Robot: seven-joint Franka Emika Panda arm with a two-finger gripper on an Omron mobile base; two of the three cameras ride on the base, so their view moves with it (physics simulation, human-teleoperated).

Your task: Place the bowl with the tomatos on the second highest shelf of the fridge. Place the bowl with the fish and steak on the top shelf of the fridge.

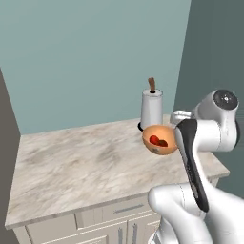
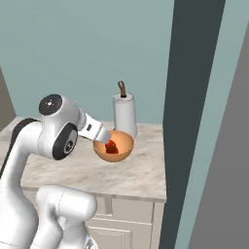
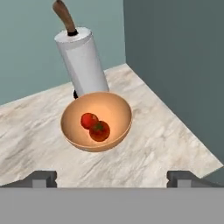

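Orange-tan bowl with the tomatos (image 3: 96, 126) resting at centre frame of the hand view on the marbled desk (image 3: 39, 140), just before a paper-towel roll (image 3: 82, 61) at upper left; end effector (image 3: 112, 178) spread wide at the bottom edge, pinching nothing.

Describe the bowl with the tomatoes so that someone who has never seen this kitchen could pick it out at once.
Start at the marble counter against the teal wall, then go to its far corner beside the tall dark grey panel. There a white paper towel roll stands upright. Right in front of it sits the bowl with the tomatos: round, glossy orange-tan, holding two small red tomatos.
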